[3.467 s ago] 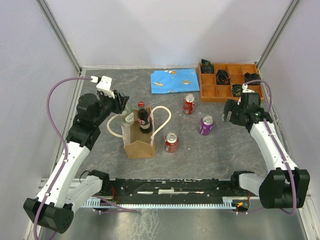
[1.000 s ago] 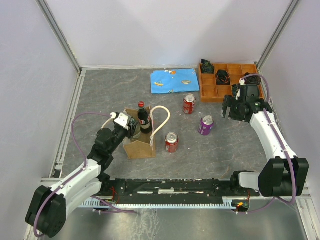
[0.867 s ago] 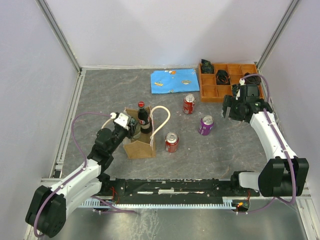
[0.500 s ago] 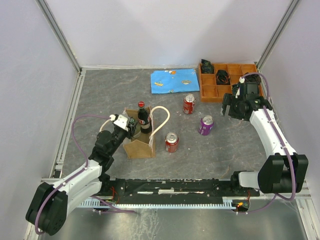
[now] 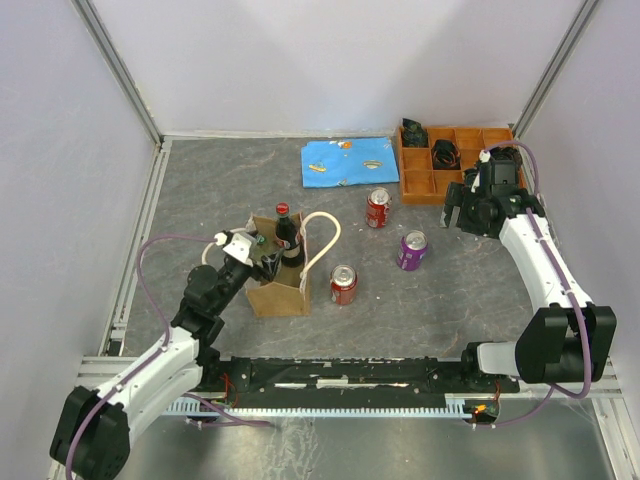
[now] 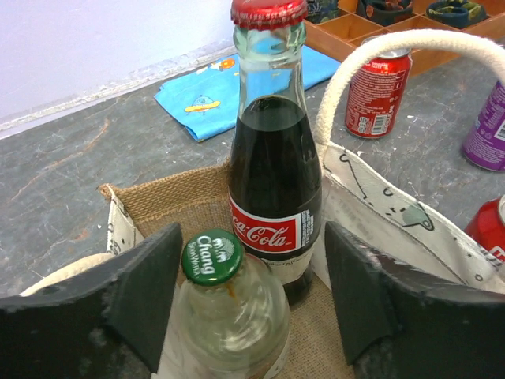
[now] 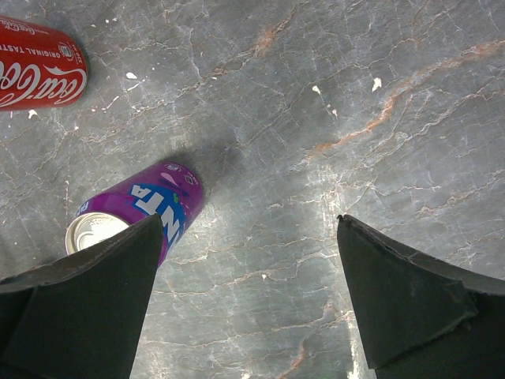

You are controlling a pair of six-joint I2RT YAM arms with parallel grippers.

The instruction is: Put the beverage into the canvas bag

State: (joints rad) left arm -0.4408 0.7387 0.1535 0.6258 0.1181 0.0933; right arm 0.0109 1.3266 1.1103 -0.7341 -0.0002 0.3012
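Observation:
The canvas bag stands upright at centre left, cream handle looping to its right. Inside it stand a Coca-Cola glass bottle with a red cap and a clear bottle with a green Chang cap. In the left wrist view the bag's burlap wall and the Coca-Cola bottle fill the middle. My left gripper is open; the green-capped bottle sits between its fingers, untouched. It hovers at the bag's near-left rim. My right gripper is open and empty above the table.
A purple can and two red cans stand right of the bag. The purple can lies just left of my right gripper. A blue cloth and an orange compartment tray sit at the back.
My left gripper carried the green-capped bottle down into the bag, let go, and is still opening. My right gripper has drifted slightly toward the tray.

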